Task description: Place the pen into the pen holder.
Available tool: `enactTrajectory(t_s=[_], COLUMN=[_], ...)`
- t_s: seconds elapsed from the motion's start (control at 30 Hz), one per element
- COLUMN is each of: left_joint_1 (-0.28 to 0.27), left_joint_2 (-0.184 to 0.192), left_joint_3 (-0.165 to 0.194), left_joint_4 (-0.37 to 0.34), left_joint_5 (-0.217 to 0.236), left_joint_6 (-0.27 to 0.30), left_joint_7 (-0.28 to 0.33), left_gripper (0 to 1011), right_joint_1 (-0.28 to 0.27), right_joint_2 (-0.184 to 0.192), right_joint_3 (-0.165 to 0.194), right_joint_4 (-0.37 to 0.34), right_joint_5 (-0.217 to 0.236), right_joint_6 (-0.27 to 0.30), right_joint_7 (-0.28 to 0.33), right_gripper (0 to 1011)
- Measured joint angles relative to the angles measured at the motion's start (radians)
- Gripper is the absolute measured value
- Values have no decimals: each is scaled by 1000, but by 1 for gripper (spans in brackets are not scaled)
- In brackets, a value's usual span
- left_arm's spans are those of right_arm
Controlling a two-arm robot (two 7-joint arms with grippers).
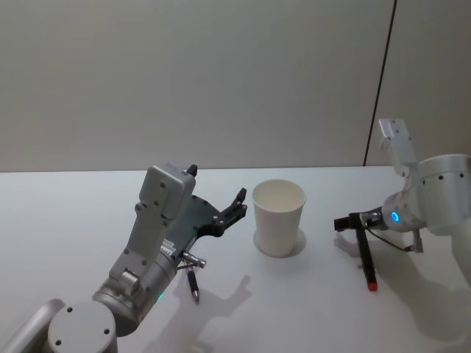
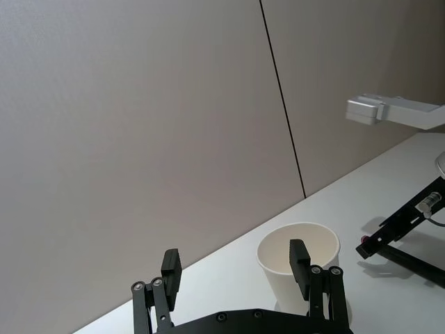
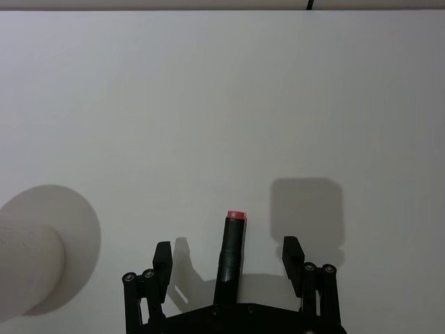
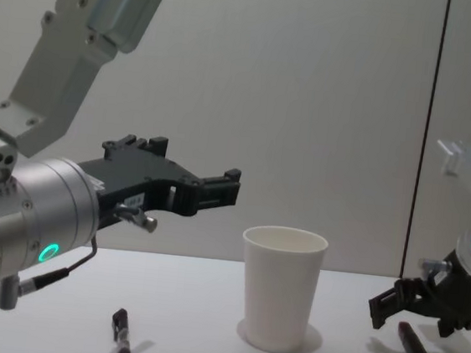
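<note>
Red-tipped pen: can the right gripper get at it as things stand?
Probably yes: the open right gripper sits low over the table, red-tipped pen between its fingers, nothing blocking. The left gripper hovers beside the pen holder.

The left gripper (image 2: 235, 264) is held up and roughly level on its raised, bent arm, black fingers (image 2: 170, 270) spread wide, while the right gripper (image 3: 227, 252), well apart from it, sits low, its fingers likewise parted

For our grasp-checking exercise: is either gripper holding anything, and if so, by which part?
Nothing is held. The right gripper straddles the red-tipped pen, fingers open, not touching; the left gripper is open, empty.
</note>
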Motion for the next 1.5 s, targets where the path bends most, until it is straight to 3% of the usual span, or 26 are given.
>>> enactTrajectory(t_s=[0.97, 1.23, 1.5], left_joint_1=[0, 0, 0], left_joint_2=[0, 0, 0], left_joint_3=[0, 0, 0], left_joint_4=[0, 0, 0], left_joint_5=[0, 0, 0], left_joint_6=[0, 0, 0], left_joint_7=[0, 0, 0], left_gripper=[1003, 1002, 1003], right_joint_1=[76, 86, 96], right_joint_2=[-29, -33, -36], right_joint_3=[-10, -12, -18], right_joint_4=[159, 182, 201], right_joint_5=[-56, -69, -87], right_joint_6=[-51, -62, -59], right_joint_7=[58, 72, 90], right_gripper=[999, 855, 805])
